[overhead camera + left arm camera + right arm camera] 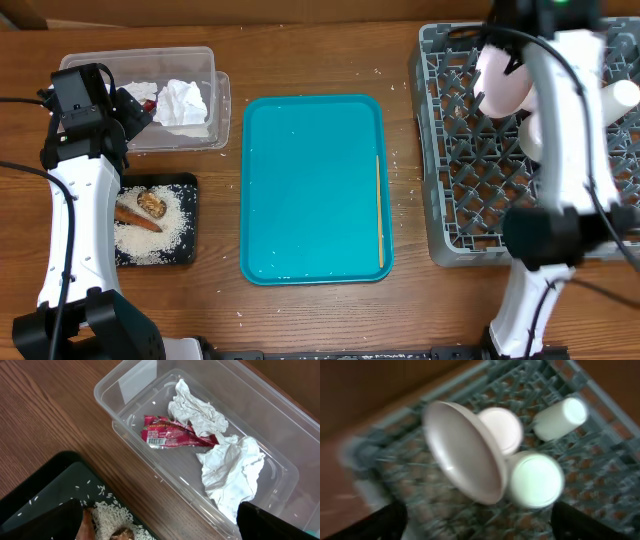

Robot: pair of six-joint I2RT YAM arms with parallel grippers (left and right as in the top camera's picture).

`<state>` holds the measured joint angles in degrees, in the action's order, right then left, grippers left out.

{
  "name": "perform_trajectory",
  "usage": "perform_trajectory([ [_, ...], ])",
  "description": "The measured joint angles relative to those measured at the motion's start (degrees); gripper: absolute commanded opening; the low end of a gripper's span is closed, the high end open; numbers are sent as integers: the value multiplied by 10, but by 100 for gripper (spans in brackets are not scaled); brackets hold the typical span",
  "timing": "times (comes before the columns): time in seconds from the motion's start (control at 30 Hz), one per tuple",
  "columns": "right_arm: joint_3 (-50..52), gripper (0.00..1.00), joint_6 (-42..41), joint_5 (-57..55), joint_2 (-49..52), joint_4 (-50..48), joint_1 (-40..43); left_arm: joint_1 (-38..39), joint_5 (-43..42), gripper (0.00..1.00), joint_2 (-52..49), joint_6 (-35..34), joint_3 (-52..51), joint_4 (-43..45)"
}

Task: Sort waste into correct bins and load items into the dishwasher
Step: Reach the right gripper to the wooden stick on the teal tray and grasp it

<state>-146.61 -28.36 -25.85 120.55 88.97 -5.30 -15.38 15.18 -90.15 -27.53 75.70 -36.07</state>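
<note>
The right gripper (485, 527) stands wide, its dark fingers (380, 522) at the lower corners of the wrist view with nothing between them. Just ahead of it the large flat pale pink round plate (462, 452) stands tilted on edge in the large square grey plastic dish rack (600, 485). Close behind the plate sit two small white round bowls (535, 480), and beyond them a small white cup (560, 417) lies on its side. That view is blurred, so which pegs hold the plate cannot be told, and from overhead the arm covers much of the rack. The left gripper (160, 525) is likewise wide and holds nothing, above the strip of brown wooden table (50, 410) between two bins. Ahead of it lies the clear plastic rectangular tub (115, 390), with a red shiny wrapper (175, 436) between two crumpled white paper napkins (232, 472). Back toward the wrist is the shallow black rectangular tray (45, 490), where white rice grains (112, 512), an orange-brown carrot-like stick (135, 216) and a brown lumpy food bit (152, 203) lie, partly cut off in the wrist view by a finger. Well off to its right, a teal serving tray (310, 150) carries a thin wooden stick (379, 210) along the edge nearer the rack, with open table around it.
</note>
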Motion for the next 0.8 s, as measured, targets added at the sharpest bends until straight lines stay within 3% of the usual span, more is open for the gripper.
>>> perform_trajectory([
  [0.13,-20,100,77,199,-75,-2,0,0,0,100,0,0,0,0],
  [0.3,-10,99,140,345,-84,43,-25,0,0,100,0,0,0,0],
  [0.53,122,91,169,393,-23,54,-101,0,0,100,0,0,0,0],
  [0.8,358,88,146,390,-4,-57,-214,0,0,100,0,0,0,0],
])
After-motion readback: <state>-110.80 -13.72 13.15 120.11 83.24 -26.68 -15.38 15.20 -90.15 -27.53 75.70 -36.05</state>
